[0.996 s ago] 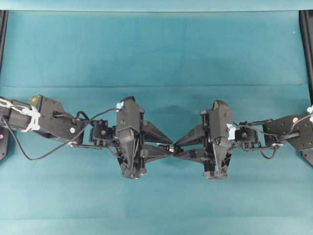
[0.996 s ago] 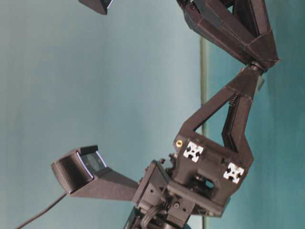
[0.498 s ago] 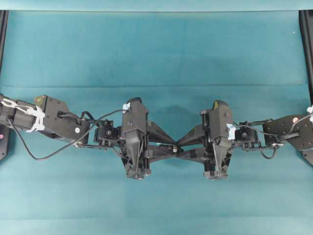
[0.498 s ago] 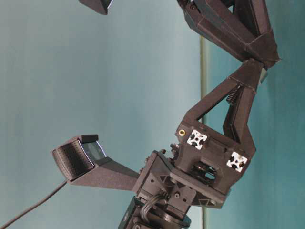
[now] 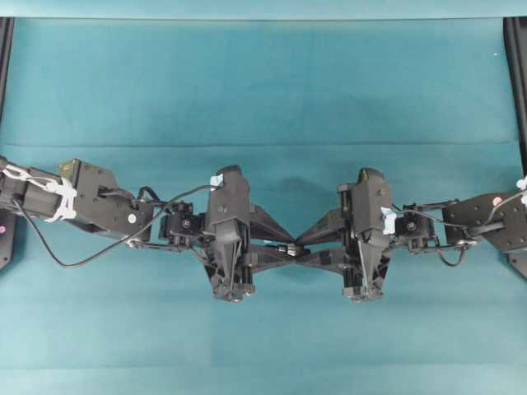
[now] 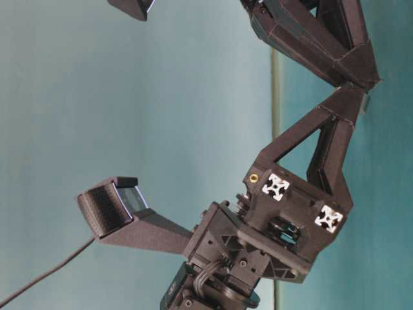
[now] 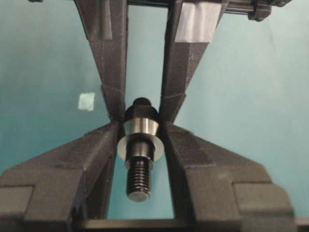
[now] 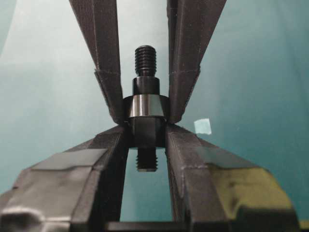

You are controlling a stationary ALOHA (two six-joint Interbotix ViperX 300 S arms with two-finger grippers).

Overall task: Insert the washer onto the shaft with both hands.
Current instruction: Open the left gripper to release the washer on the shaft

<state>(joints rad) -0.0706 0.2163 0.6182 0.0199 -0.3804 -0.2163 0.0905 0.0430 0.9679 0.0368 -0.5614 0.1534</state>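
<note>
Midair, washer (image 7: 140,129) seated on shaft (image 7: 138,179)

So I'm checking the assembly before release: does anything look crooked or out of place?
Nothing stands out. The washer sits square on the shaft, which runs straight between the left tool and right tool. A tape scrap lies on the table.
</note>
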